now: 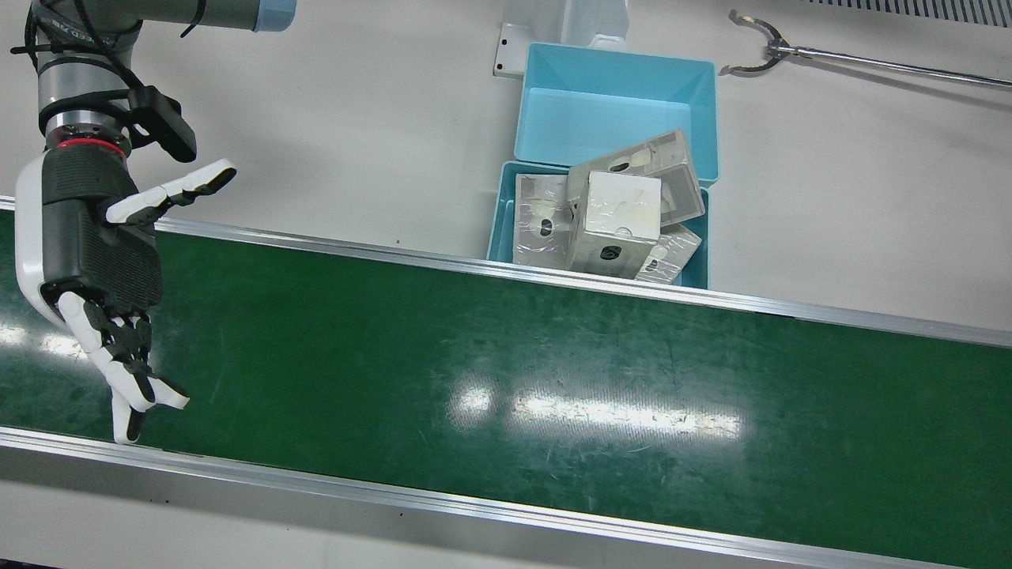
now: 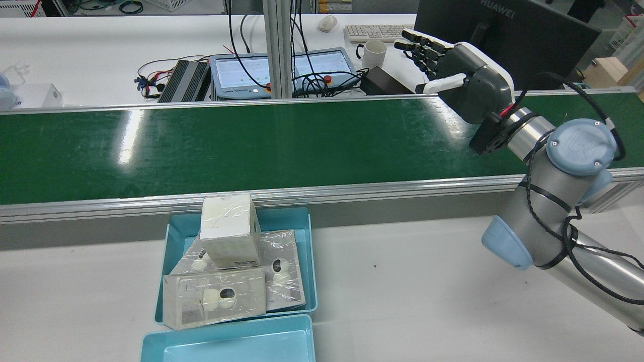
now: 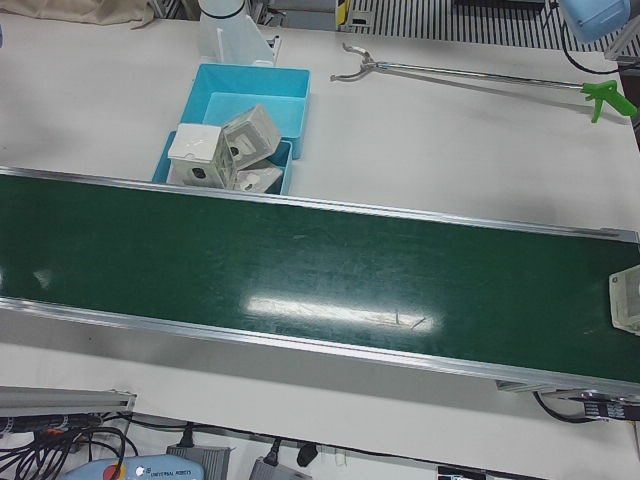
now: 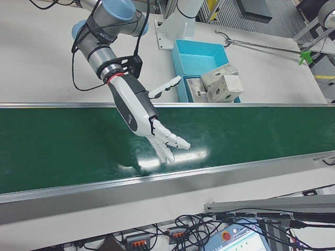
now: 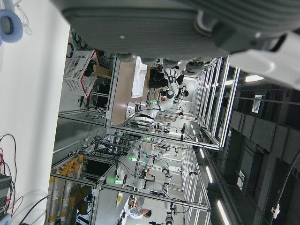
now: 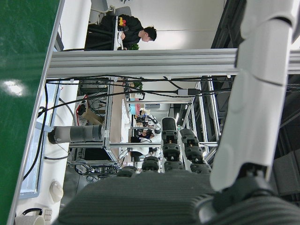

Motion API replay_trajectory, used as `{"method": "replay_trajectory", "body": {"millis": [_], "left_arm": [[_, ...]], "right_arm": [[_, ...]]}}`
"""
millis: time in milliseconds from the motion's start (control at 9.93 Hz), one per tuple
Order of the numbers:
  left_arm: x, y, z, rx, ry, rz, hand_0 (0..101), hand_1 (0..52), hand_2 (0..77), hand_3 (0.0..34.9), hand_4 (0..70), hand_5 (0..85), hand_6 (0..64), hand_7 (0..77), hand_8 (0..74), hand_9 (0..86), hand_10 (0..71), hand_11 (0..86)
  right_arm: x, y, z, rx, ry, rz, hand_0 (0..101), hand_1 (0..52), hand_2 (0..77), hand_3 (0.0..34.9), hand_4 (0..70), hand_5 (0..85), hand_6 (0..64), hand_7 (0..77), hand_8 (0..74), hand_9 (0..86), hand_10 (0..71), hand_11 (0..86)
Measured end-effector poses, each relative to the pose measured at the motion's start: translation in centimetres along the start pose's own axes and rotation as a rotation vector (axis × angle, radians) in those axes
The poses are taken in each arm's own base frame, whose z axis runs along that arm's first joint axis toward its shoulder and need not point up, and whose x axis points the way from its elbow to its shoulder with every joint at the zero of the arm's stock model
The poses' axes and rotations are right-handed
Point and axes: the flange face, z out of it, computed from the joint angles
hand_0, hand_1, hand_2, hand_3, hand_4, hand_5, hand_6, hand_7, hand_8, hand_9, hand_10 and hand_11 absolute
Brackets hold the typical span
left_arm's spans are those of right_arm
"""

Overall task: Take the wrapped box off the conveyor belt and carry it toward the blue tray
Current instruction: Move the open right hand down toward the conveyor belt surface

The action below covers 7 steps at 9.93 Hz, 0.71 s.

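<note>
The long green conveyor belt (image 3: 320, 285) carries one clear film-wrapped box (image 3: 627, 299), only partly in frame at the belt's far end in the left-front view, well apart from the right hand (image 1: 95, 261), which hovers over the opposite end with fingers spread, holding nothing. The box looks light and stiff but its film is probably slippery, so gripping across two opposite flat faces seems safest. Beside the belt, the blue tray (image 1: 504, 207) holds several wrapped boxes (image 1: 615, 225) piled crookedly; behind it a second blue bin (image 1: 617, 107) is empty. The left hand is open and raised, holding nothing.
</note>
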Motion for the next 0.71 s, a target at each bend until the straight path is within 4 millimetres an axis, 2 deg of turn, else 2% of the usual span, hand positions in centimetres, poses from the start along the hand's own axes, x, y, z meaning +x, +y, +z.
{"method": "replay_trajectory", "body": {"millis": [705], "left_arm": [[0.0, 0.0, 0.0, 0.0, 0.0, 0.0, 0, 0.0, 1.1, 0.0, 0.0, 1.1, 0.5, 0.5, 0.5, 0.5, 0.0, 0.5]], "right_arm": [[0.4, -0.03, 0.02, 0.002, 0.006, 0.001, 46, 9.3, 4.4, 0.0, 14.2, 8.2, 8.2, 18.5, 3.3, 3.8, 0.0, 1.6]]}}
